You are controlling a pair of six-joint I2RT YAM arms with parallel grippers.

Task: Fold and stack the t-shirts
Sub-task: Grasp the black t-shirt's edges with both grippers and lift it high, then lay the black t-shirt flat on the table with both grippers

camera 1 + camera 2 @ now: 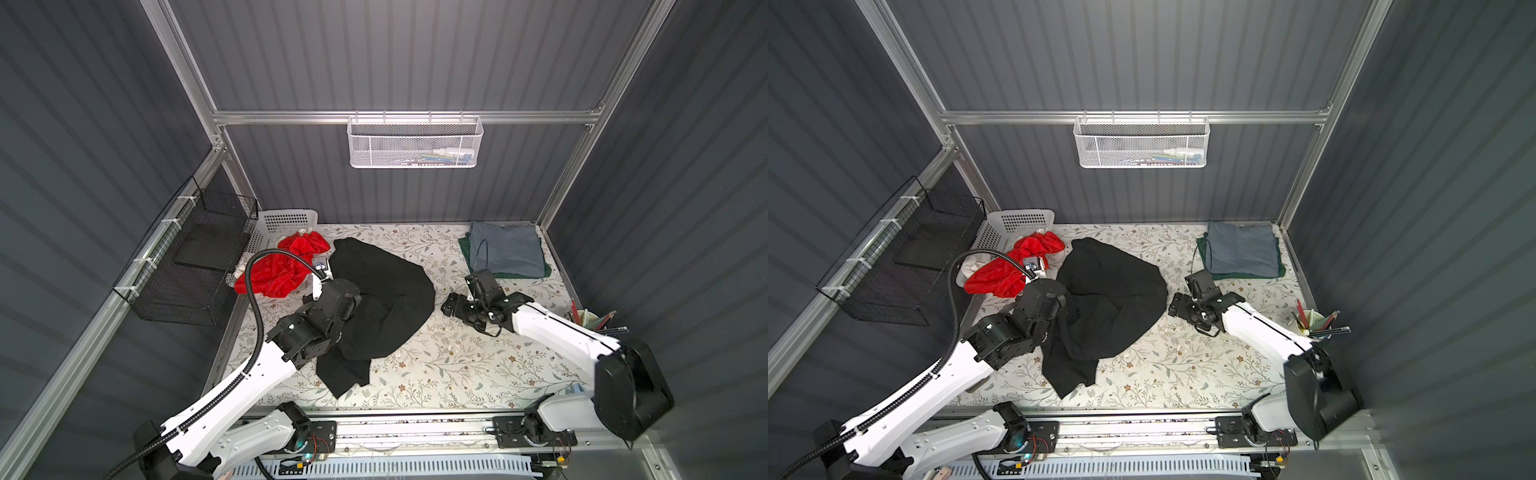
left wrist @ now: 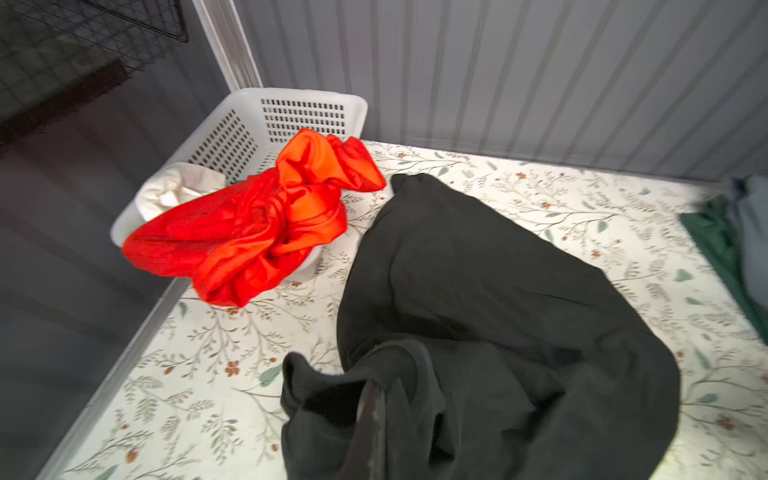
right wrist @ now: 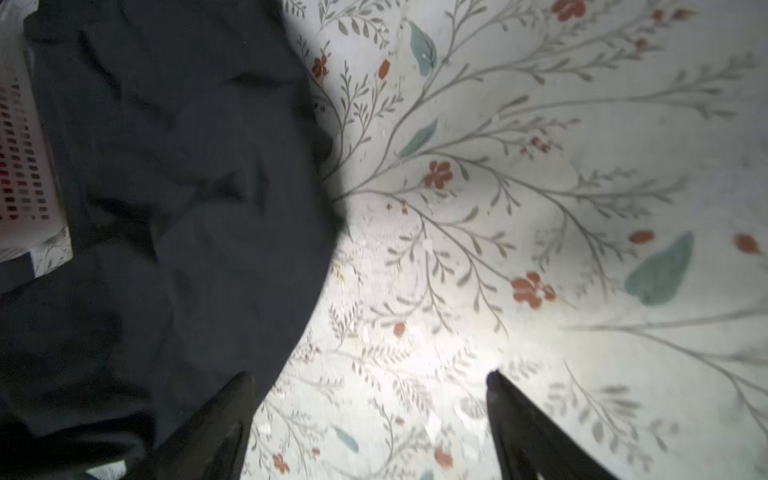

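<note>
The large black t-shirt (image 1: 386, 299) (image 1: 1113, 291) lies crumpled mid-table. My left gripper (image 2: 374, 415) is shut on a bunched fold at its left side, and the cloth hides the fingertips in both top views. My right gripper (image 3: 370, 376) (image 1: 451, 305) is open just off the shirt's right edge, with only tabletop between its fingers. The red t-shirt (image 1: 282, 270) (image 2: 249, 232) spills over the white basket (image 1: 286, 220) (image 2: 299, 112). At the back right, the slate blue-grey t-shirt (image 1: 507, 249) lies folded on the dark green one (image 1: 523, 275).
A black wire basket (image 1: 187, 266) hangs on the left wall. A white mesh basket (image 1: 415, 141) hangs on the back rail. A cup of pencils (image 1: 586, 320) stands at the right edge. A white cloth (image 2: 178, 191) sits in the plastic basket.
</note>
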